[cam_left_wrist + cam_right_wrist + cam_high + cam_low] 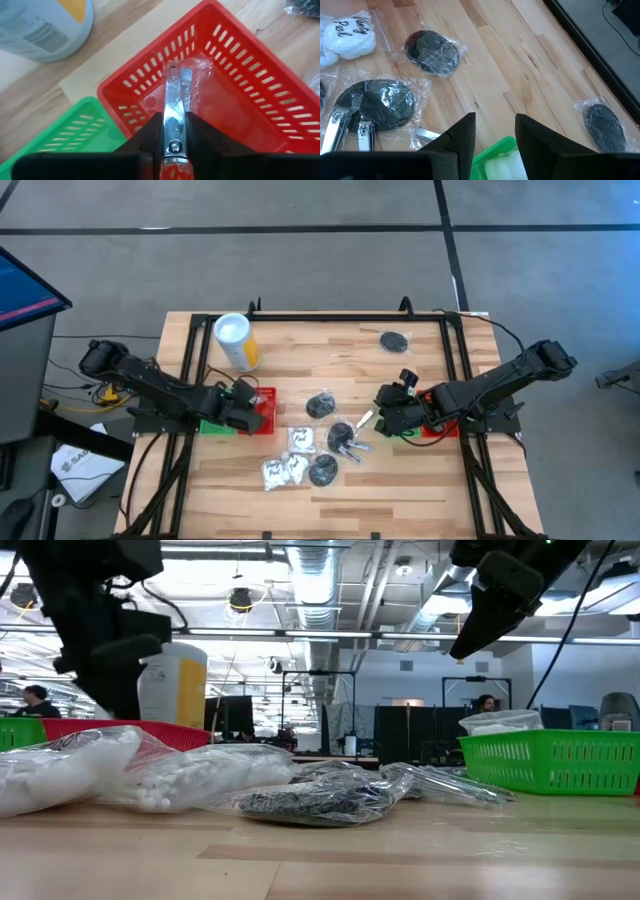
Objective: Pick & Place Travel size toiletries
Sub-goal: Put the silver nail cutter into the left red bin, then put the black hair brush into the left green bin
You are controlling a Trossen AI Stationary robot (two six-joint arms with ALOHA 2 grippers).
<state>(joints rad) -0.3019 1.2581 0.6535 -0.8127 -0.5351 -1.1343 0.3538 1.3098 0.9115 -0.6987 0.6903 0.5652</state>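
Note:
In the left wrist view my left gripper [173,135] is shut on a silvery nail clipper [175,100] in a clear wrapper, over the red tray [250,95]. From above, that gripper [252,408] stands at the red tray [266,418] on the table's left. My right gripper [495,132] stands open with nothing between its fingers, above a green tray [492,152]. On the wood between the arms lie bagged black discs [320,405], white sachets [302,439] and more nail clippers [352,444]. My left gripper pinches the nail clipper between its two fingers at the clipper's riveted end [173,144]. The fingers slant down from the table's left side and lie along the clipper. The clipper sticks out ahead of the fingertips over the tray's inside; whether its far end [173,67] touches the tray I cannot tell.
A yellow cylinder with a white top [237,342] stands beyond the red tray. A green tray [212,426] lies beside the red one on its left. One bagged black disc [394,339] lies alone at the far right. Black frame rails [460,370] run along the table's sides.

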